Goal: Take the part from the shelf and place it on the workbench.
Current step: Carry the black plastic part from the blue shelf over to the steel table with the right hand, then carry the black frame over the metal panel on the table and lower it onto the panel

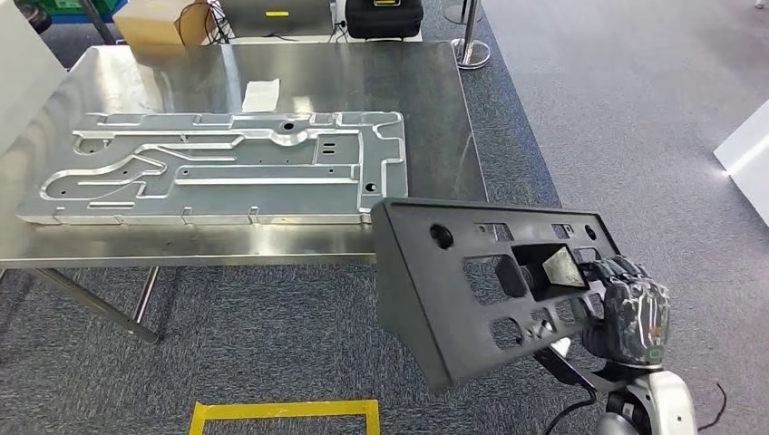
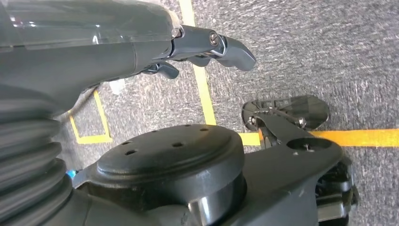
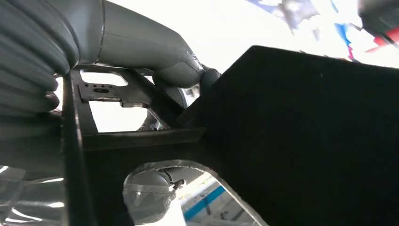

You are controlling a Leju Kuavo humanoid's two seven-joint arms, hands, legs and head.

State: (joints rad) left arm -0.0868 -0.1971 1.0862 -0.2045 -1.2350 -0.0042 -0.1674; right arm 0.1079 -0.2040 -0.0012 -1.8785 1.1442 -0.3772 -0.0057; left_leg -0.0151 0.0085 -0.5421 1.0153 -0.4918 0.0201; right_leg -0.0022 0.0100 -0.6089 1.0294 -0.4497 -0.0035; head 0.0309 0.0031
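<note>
Right hand (image 1: 632, 313) grips the black part (image 1: 472, 272) at its right end, holding it tilted just off the workbench (image 1: 363, 72) front corner; left hand (image 2: 207, 47) hangs with fingers loosely apart, holding nothing

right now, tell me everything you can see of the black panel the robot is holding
The black panel is a long, flat piece that looks like matte plastic, with a raised rim along its edges and several cut-outs: round holes, small slots and larger rectangular openings. It is tilted, off the steel workbench, its upper left corner overlapping the bench's near right corner in the head view. The right robot hand grips its right end.
</note>
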